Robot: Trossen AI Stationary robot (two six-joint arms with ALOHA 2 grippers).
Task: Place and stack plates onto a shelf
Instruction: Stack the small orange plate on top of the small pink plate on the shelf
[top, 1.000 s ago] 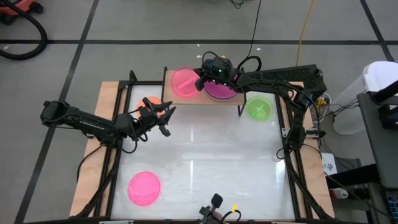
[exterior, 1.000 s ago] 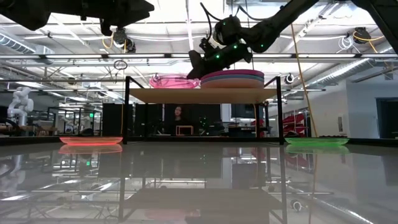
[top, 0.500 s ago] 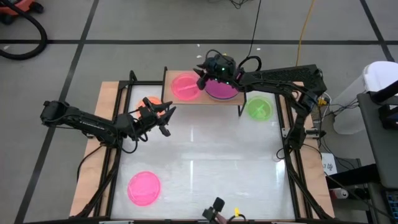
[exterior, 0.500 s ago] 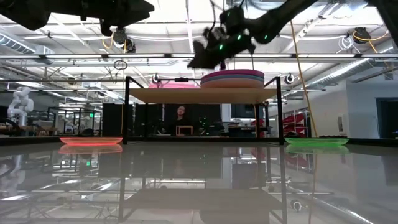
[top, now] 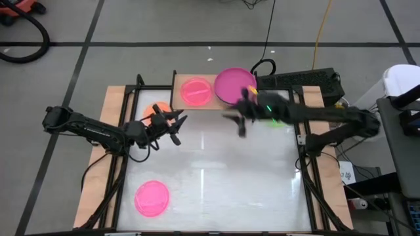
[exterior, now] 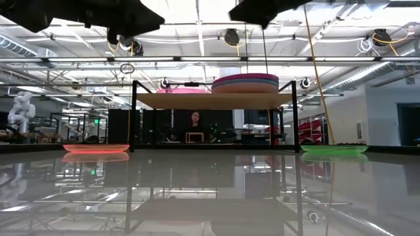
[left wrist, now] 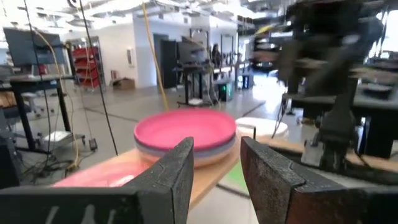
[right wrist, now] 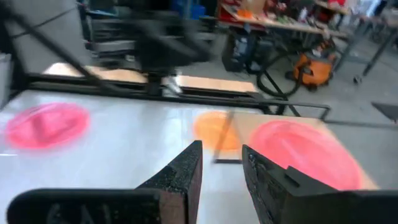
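Observation:
The light-wood shelf stands at the table's far side. On it lie a small hot-pink plate and a stack of larger plates with the magenta one on top; the low view shows the stack lying flat. An orange plate and a green plate lie on the table at either side of the shelf. A second hot-pink plate lies at the near left. My right gripper hangs open and empty, high over the table just in front of the shelf. My left gripper is open and empty beside the orange plate.
The shelf's thin black legs stand on the white tabletop. My right arm reaches across the green plate's place. Wooden borders run along the table's left and right sides. Bare white tabletop lies in the middle and near right.
My right gripper has risen from the shelf top, where it stood between the hot-pink plate and the magenta stack, and swung toward the table's near side and right. The hot-pink plate, which showed taller in the low view, now lies flat on the shelf.

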